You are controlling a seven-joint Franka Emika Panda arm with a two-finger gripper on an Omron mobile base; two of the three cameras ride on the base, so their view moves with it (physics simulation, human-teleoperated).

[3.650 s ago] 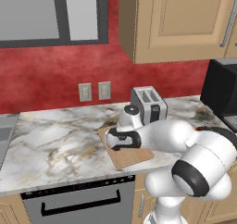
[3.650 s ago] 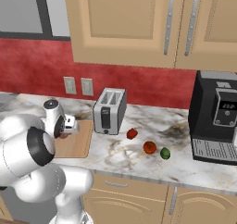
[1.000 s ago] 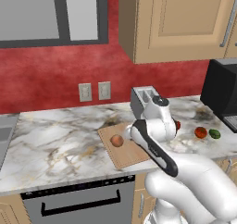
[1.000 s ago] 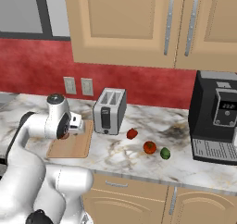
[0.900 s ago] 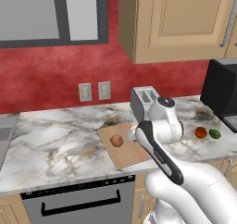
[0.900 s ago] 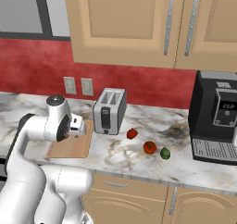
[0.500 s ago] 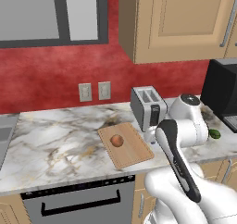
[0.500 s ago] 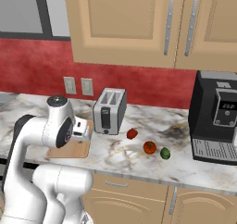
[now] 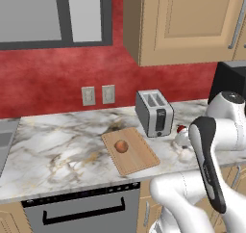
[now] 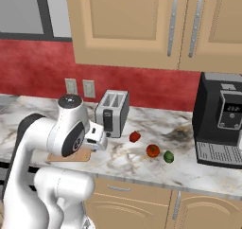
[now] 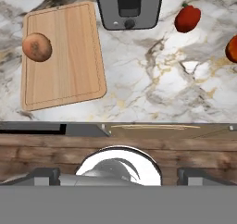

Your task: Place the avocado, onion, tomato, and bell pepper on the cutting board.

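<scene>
In the left base view, the flat light-brown wooden cutting board lies on the grey-veined marble counter, just in front and to the left of the silver two-slot toaster. The round tan-peach onion sits on the board, near its middle. A sliver of the deep-red bell pepper shows to the right of the toaster, partly hidden by the white arm. Two white wall outlets sit on the red backsplash.

In the right base view, the arm's bulk covers most of the board, of which one corner shows. The gripper sits in front of the toaster, above the counter; its fingers are too small to judge here. Right of the toaster, the bell pepper, the smooth orange-red tomato and the bright-green oval avocado lie in a row on the marble, each apart from the others, with a black coffee machine beyond them.

In the hand view, the camera looks down on the counter. The onion rests at the board's left edge. The toaster is at the top, the bell pepper to its right, and the tomato is cut off by the right edge. The dark finger tips stand wide apart, gripping nothing.
</scene>
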